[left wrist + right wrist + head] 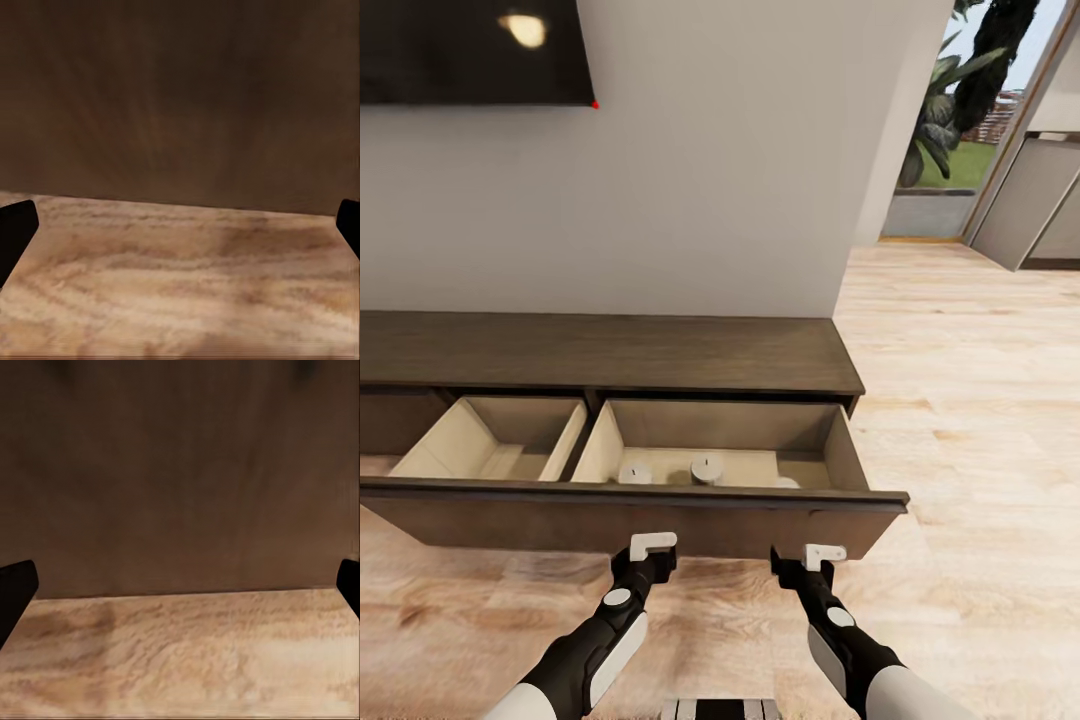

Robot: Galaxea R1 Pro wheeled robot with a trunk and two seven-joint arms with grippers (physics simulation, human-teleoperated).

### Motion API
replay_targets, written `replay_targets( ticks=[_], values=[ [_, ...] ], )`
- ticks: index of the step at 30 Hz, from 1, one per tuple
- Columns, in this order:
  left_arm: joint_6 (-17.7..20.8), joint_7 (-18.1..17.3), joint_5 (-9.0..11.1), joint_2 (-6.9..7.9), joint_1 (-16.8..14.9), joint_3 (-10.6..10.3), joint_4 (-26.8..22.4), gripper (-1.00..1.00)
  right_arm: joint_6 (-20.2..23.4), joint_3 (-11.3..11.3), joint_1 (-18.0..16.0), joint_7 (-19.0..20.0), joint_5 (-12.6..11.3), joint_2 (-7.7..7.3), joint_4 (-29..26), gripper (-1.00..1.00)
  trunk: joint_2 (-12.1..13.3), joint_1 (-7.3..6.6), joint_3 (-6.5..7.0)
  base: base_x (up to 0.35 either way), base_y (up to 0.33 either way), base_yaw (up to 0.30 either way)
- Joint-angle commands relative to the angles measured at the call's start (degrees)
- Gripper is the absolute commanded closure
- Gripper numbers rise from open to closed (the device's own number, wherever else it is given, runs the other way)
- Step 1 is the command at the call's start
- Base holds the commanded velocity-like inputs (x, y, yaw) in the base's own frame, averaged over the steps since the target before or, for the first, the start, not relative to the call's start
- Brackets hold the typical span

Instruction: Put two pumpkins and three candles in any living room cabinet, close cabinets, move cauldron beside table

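Observation:
The cabinet (600, 352) is a long dark brown unit against the wall, with its wide drawer front (510, 518) pulled out toward me. The right pale compartment holds two cream candles (635, 472) (707, 467), and the edge of a third candle (787, 483) shows behind the front. The left compartment (495, 440) looks bare. My left gripper (652, 546) (180, 232) and right gripper (823, 553) (180, 589) sit just before the drawer front, both open, with nothing between their fingers. The pumpkins, the cauldron and the table are out of view.
A dark TV (470, 50) hangs on the wall above the cabinet. Light wood floor (970, 420) stretches to the right toward a glass opening with plants (960, 100) and a grey panel (1025, 200).

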Motion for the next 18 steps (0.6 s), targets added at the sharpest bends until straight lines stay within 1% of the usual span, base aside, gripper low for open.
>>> replay_targets(
  ticks=[1, 9, 18],
  values=[
    [0.2, 0.5, 0.3, 0.08, 0.0, -0.3, -0.1, -1.0, 0.1, 0.5, 0.0, -0.4, -0.5, 0.04, 0.0, -1.0, 0.0, 0.01, -0.27, 0.0, 0.0, 0.0],
    [0.2, 0.4, 0.3, 0.09, 0.0, -0.3, -0.1, -1.0, -0.3, 0.6, 0.0, -0.3, -0.5, 0.03, 0.0, -1.0, -0.1, 0.22, -2.04, 0.0, 0.0, 0.0],
    [0.2, 0.5, 0.3, 0.05, 0.0, -0.3, -0.1, -1.0, -0.4, 0.6, 0.0, -0.2, -0.5, -0.2, -0.1, -1.0, -0.1, 0.22, -2.04, 0.0, 0.0, 0.0]
  ],
)
